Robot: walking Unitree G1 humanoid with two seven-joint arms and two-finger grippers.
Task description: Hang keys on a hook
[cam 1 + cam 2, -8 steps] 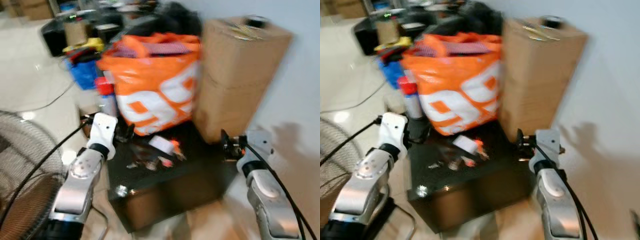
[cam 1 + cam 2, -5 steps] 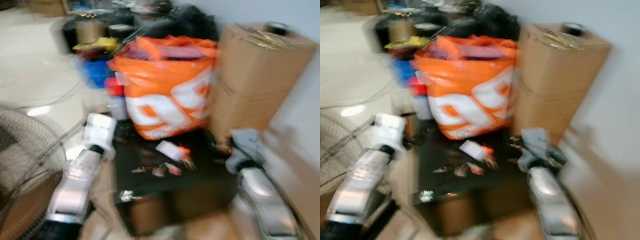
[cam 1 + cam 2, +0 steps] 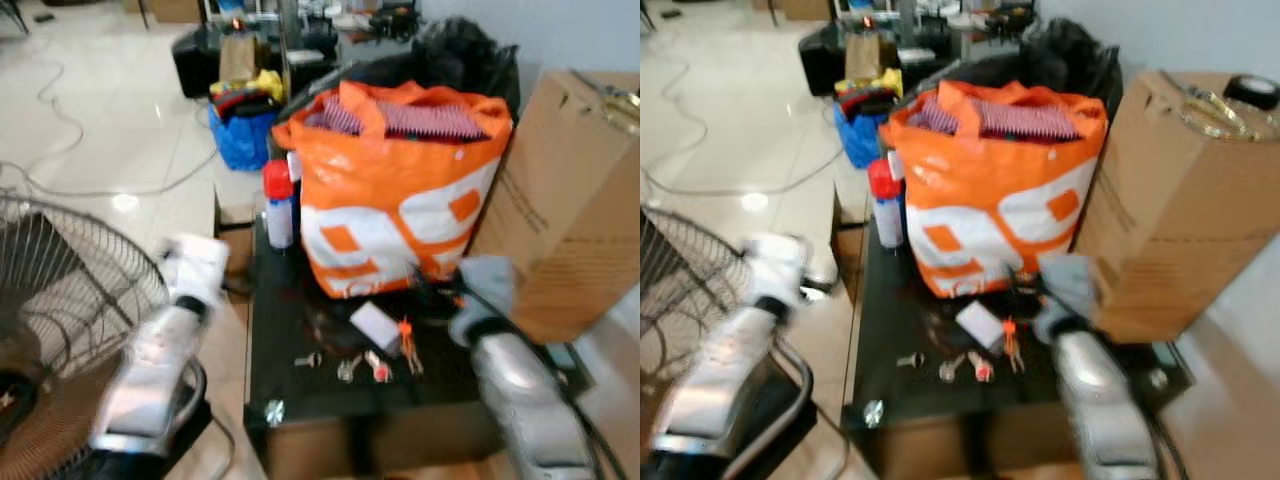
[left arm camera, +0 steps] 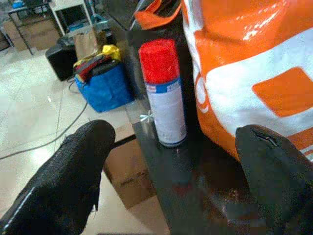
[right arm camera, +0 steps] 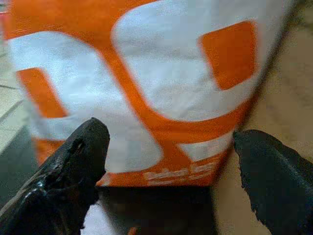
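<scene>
Several keys (image 3: 365,366) lie loose on the black table (image 3: 290,330), one bunch with an orange tag (image 3: 1010,335), beside a small white card (image 3: 375,325). My left gripper (image 4: 181,181) is open beside the table's left edge, facing a red-capped spray can (image 4: 164,93). Its arm (image 3: 185,290) is blurred in the eye views. My right gripper (image 5: 171,181) is open too, low over the table's right side, close to the base of the orange and white bag (image 5: 146,73). The keys lie a little to the left of it.
The orange bag (image 3: 400,190) fills the back of the table, with the spray can (image 3: 278,205) at its left. A large cardboard box (image 3: 580,200) stands on the right with a tape roll (image 3: 1252,90) on top. A floor fan (image 3: 60,330) is on the left; a blue bag (image 3: 240,135) and clutter lie behind.
The camera has swung, so the whole scene has shifted and the table sits further right. My right gripper now reaches in over the table near the bag's base.
</scene>
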